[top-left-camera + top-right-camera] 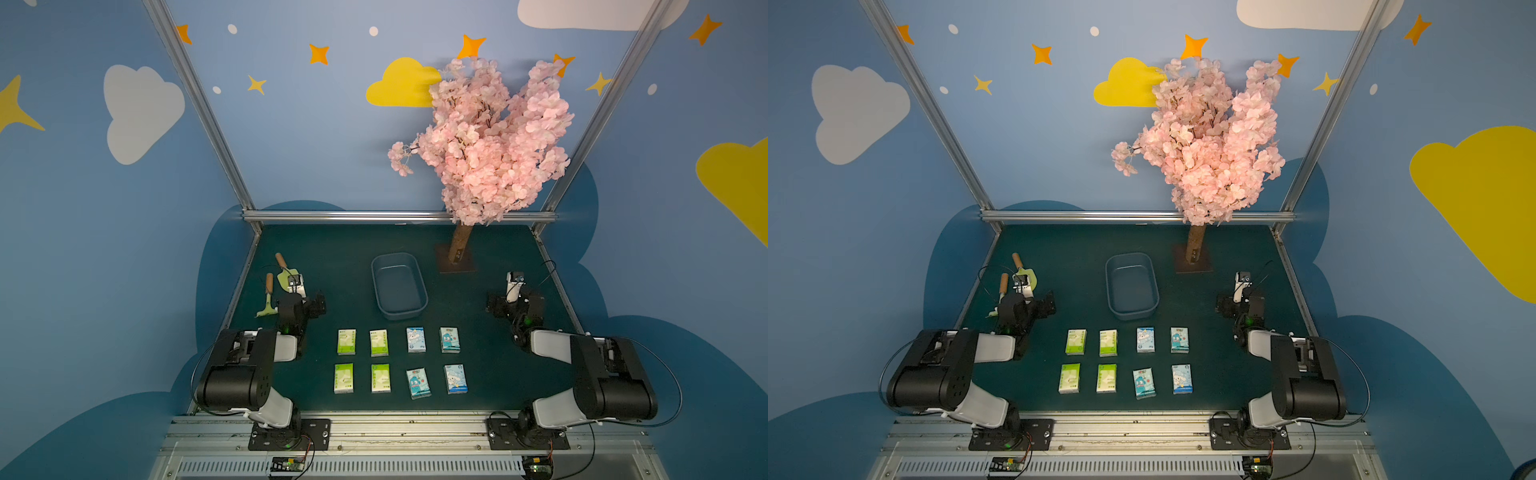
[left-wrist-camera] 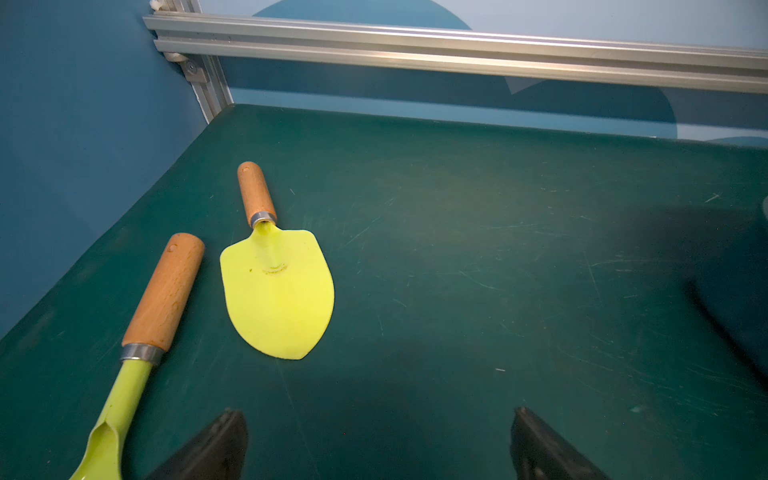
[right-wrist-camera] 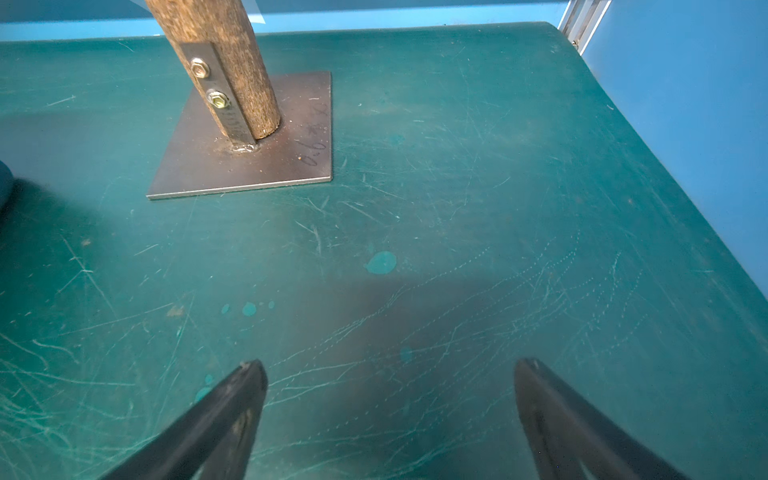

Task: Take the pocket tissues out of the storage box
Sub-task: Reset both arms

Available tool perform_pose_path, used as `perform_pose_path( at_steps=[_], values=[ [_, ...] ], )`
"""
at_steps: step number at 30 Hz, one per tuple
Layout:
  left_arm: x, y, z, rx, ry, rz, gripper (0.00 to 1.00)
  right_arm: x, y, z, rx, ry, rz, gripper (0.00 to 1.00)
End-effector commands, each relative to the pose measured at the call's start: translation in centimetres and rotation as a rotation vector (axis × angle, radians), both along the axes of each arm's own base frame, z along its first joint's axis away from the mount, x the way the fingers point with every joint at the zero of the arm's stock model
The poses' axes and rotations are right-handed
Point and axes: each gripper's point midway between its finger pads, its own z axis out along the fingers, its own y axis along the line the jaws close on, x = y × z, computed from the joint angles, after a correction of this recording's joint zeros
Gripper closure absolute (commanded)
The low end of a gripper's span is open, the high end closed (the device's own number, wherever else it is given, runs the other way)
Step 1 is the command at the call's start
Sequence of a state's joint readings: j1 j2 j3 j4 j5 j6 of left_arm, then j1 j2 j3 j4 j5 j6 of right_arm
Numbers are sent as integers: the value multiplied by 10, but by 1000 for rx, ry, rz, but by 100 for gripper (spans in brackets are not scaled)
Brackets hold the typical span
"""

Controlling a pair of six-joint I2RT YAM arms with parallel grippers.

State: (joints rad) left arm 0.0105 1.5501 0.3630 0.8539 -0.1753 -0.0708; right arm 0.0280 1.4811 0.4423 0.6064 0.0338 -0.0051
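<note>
Apparently finished: box (image 1: 397, 286), mid-frame, is empty; 8 tissues (image 1: 346, 341) lie below it; left gripper (image 2: 376, 415) and right gripper (image 3: 388, 365) gape, holding nothing.

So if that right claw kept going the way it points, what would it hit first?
Probably nothing soon: the open right gripper faces bare dark green table. The tree's square brown metal base plate lies just beside that line, though depth is hard to judge.
</note>
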Motion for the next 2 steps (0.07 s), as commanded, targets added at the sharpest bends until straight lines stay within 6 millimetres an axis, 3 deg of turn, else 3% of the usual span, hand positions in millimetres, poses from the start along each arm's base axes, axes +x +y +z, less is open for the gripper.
perform_pose_path(
  at_steps=[1, 2],
  values=[
    [4, -1, 10, 10, -24, -9, 0, 6, 2, 13, -7, -37, 7, 2],
    [5, -2, 10, 10, -25, -11, 0, 6, 2, 13, -9, -38, 5, 2]
  ],
)
